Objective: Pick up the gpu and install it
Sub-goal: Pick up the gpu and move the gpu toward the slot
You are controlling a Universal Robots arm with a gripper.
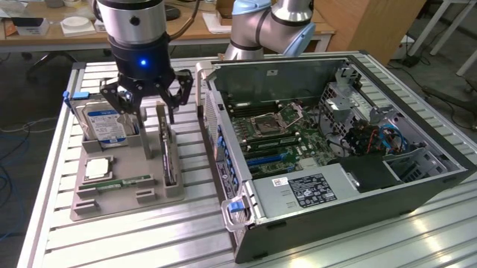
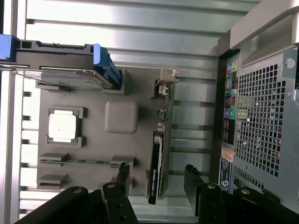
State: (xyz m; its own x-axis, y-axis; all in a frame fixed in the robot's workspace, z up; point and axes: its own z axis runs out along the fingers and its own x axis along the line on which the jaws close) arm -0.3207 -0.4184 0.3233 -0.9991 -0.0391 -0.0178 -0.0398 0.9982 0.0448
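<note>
Gripper (image 1: 149,110) hangs wide open above the gpu (image 2: 157,163), which stands on edge in the gray tray (image 1: 127,187) beside the computer case (image 1: 335,223). A good grasp probably means descending centred, squarely over its top edge.

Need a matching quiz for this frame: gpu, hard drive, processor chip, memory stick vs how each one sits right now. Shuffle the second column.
Things:
1. gpu
2. hard drive
3. processor chip
4. memory stick

States:
A. silver square lying flat in a recess
B. standing upright, blue-white label showing
C. standing on edge, one finger of the open gripper on each side
D. thin green strip sitting low in narrow slots

Pairs: 1-C, 2-B, 3-A, 4-D
</note>
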